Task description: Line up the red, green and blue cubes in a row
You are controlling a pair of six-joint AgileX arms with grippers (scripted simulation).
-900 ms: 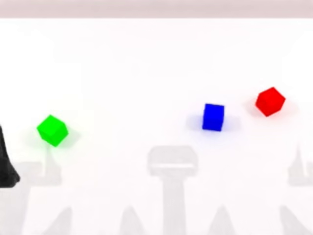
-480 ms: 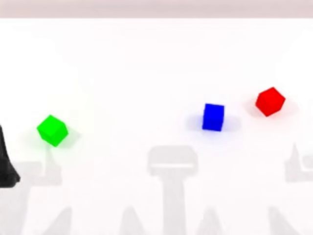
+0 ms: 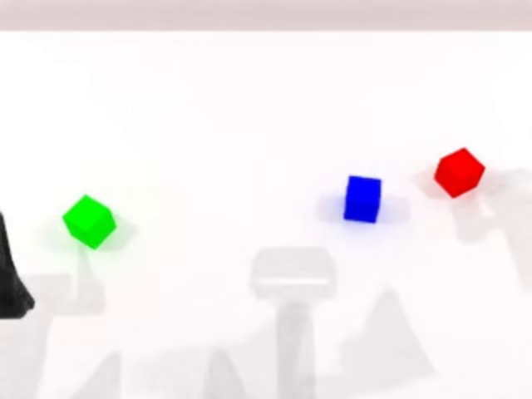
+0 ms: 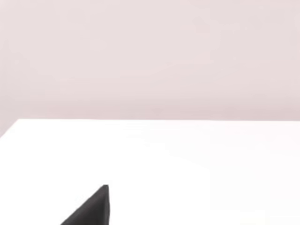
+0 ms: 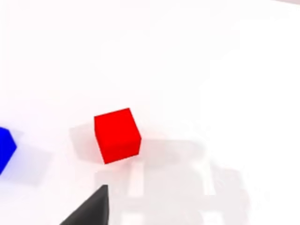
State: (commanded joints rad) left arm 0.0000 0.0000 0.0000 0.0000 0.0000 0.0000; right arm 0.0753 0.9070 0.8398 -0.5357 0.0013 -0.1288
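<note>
The plain white tabletop (image 3: 249,108) ran back to a pale pinkish wall (image 4: 150,56). The small bright green cube (image 3: 88,221) sat at the left, well apart from the small bright blue cube (image 3: 362,199) right of centre, with the small bright red cube (image 3: 459,172) near it, slightly farther back. None of the cubes had shifted since earlier; only the shadows at the right had moved up toward the red cube. The left arm's black part (image 3: 10,278) stayed parked at the left edge. Neither gripper's finger opening could be told; only one dark fingertip (image 5: 91,208) showed near the red cube.
</note>
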